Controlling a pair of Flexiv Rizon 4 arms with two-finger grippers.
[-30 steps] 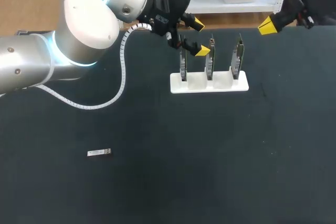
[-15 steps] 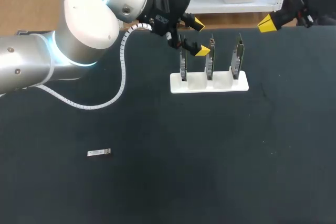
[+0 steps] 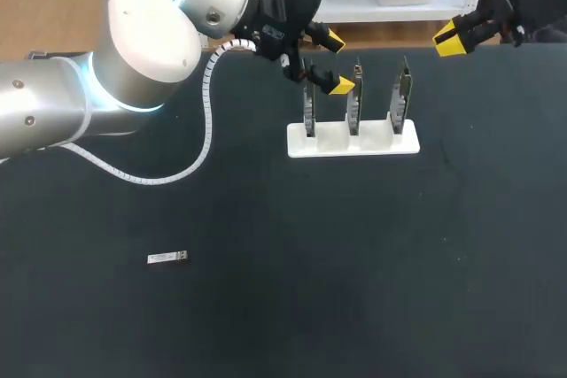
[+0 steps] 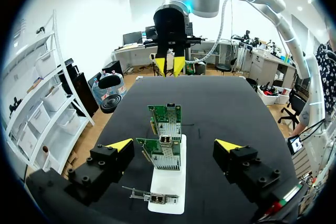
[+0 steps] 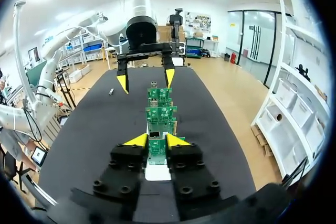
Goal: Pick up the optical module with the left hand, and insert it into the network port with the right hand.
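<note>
The optical module (image 3: 167, 258), a small silver bar, lies flat on the black table (image 3: 372, 272) at the near left, far from both grippers; it shows as a speck (image 5: 111, 92) in the right wrist view. A white stand (image 3: 354, 141) holds three upright network cards (image 3: 353, 104). My left gripper (image 3: 337, 63) hangs wide open and empty over the stand's left end, and the cards (image 4: 167, 129) show ahead between its fingers (image 4: 174, 145). My right gripper (image 3: 456, 31) hovers off the stand's right end, its tips (image 5: 157, 140) slightly apart and holding nothing.
The stand's base (image 4: 169, 182) runs in line between the two grippers, so each wrist view shows the other gripper (image 4: 169, 66) (image 5: 146, 80) beyond the cards (image 5: 160, 111). The left arm's white cable (image 3: 205, 143) loops over the table's left part.
The right gripper's yellow tips have parted a little from shut and it has shifted slightly. The left arm and the module have not moved.
</note>
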